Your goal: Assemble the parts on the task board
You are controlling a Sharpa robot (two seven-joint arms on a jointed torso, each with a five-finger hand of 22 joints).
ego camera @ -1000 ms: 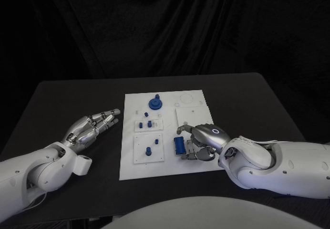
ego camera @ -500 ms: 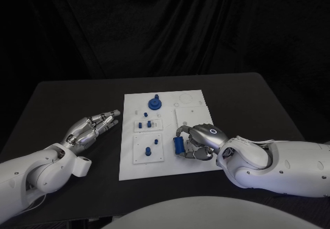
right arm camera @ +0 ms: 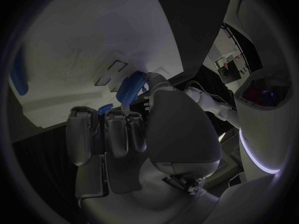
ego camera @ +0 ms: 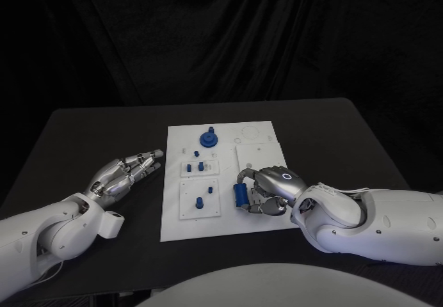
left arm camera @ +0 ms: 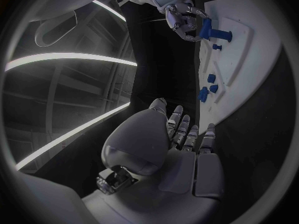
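Closed in since a second ago: right hand drawn nearer the task board centre, fingers wrapped tighter around the blue cylinder, now pinched between thumb and fingertips. Hardly shifted at all: left hand, held well above the black table just beside the task board's left edge, fingers extended and apart, grasping nothing.

Could slip or twist out of the grip during a lift, judging by how little of the blue cylinder sits between the fingertips in the right wrist view. Could also tilt on approach and jam against a socket rim rather than seat, since the part looks short and thick. Could knock the upright pegs on the small square plates just left of the right hand, if swung across low. Could drag the task board itself, nothing visibly pinning it and the left hand not resting on it.

Blue cylinder: short, smooth, saturated blue, lengthwise roughly along the task board's long side, held at the board's right half, near its nearer end; contact with the surface beneath not clear. Elsewhere on the task board: a round blue gear-like piece with a knob at the far end, and several small blue pegs standing in the middle plates.
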